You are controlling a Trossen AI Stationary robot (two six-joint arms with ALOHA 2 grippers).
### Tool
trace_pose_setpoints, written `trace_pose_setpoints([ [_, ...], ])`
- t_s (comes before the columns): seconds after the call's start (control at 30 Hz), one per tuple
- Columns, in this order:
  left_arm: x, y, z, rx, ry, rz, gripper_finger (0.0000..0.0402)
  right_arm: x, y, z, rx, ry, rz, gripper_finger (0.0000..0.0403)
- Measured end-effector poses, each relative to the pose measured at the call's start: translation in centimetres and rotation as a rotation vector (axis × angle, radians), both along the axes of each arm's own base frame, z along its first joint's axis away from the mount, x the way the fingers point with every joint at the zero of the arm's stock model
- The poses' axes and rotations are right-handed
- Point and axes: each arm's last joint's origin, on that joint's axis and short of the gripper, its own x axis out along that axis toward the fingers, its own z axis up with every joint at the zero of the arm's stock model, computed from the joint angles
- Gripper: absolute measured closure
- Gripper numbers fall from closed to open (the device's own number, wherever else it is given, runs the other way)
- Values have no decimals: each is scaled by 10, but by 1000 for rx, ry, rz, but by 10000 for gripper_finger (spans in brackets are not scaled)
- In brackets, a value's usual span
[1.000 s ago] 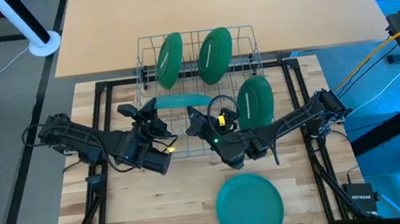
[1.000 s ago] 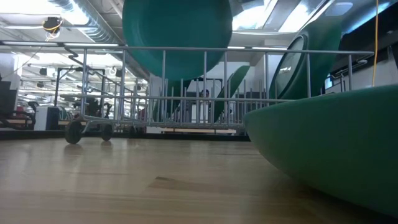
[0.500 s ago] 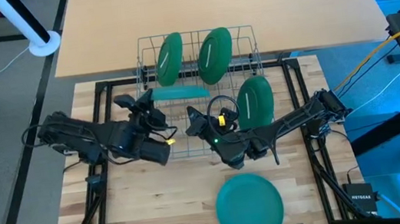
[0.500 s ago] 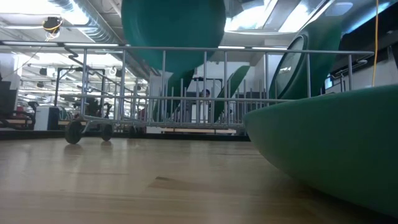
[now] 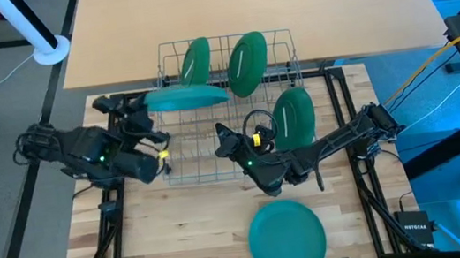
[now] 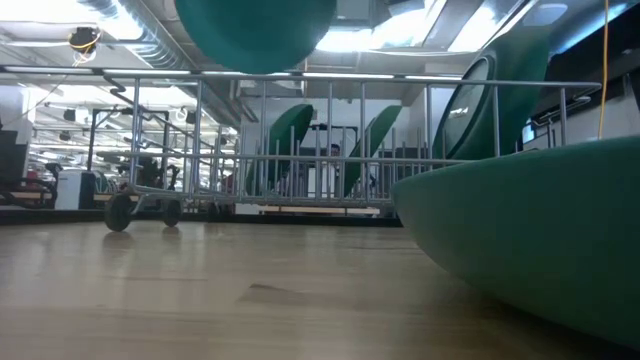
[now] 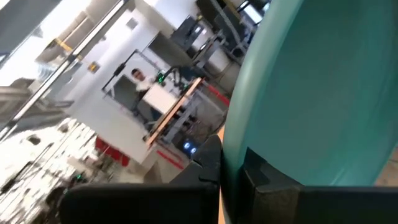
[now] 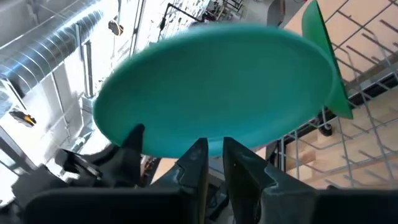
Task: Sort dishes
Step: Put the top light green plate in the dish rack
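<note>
Your left end effector (image 5: 141, 112) is clamped on the rim of a teal plate (image 5: 186, 98), holding it above the wire rack (image 5: 183, 165) at its far-left side. That plate lies nearly edge-on from above, its long axis running left to right. You are mid-placement; next, I judge, it must be lined up and lowered between the tines beside the two standing plates (image 5: 196, 67). Your right end effector (image 5: 224, 141) waits over the rack's middle, fingers nearly together and empty. One more plate (image 5: 287, 238) lies flat on the near bench (image 5: 181, 233).
</note>
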Motion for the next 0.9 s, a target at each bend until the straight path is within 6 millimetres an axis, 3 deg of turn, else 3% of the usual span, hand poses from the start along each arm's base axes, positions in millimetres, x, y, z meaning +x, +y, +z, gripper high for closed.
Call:
trace_pose_setpoints([
  [0.2,1,-10,-29,12,39,-46,402,1,-4,3,13,-35,-4,347],
  [0.37,4,-8,-46,17,50,-28,401,3,-10,3,12,-38,3,347],
  [0.9,6,-3,-47,7,25,-3,402,6,-7,3,4,-42,120,347],
])
